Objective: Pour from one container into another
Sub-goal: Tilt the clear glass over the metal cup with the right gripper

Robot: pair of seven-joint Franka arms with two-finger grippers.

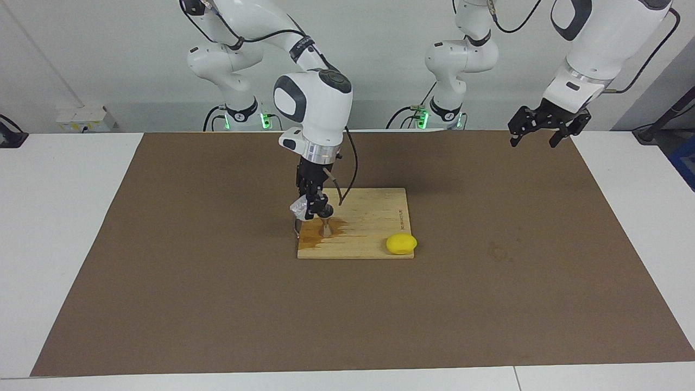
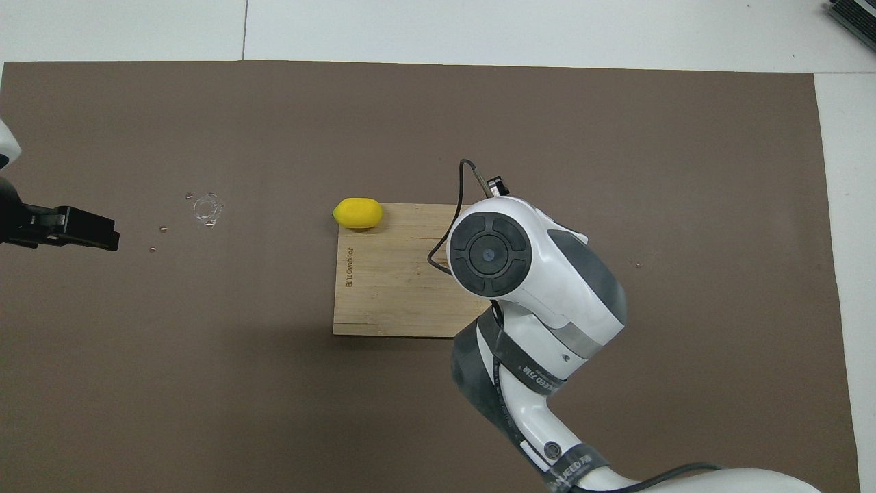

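My right gripper (image 1: pixel 313 209) is low over the wooden cutting board (image 1: pixel 374 217), at its corner toward the right arm's end. It is shut on the clear glass tumbler (image 1: pixel 298 208), which is tilted beside the gripper. The small metal jigger (image 1: pixel 326 228) stands upright on the board just under the gripper. A brown wet patch (image 1: pixel 317 236) spreads on the board around the jigger. In the overhead view the right arm's wrist hides the tumbler and the jigger. My left gripper (image 1: pixel 535 138) is open and empty, raised over the mat at the left arm's end, where that arm waits.
A yellow lemon (image 1: pixel 401 244) lies at the board's corner farthest from the robots; it also shows in the overhead view (image 2: pixel 357 213). A wet ring and small drops (image 2: pixel 207 207) mark the brown mat (image 1: pixel 488 304) toward the left arm's end.
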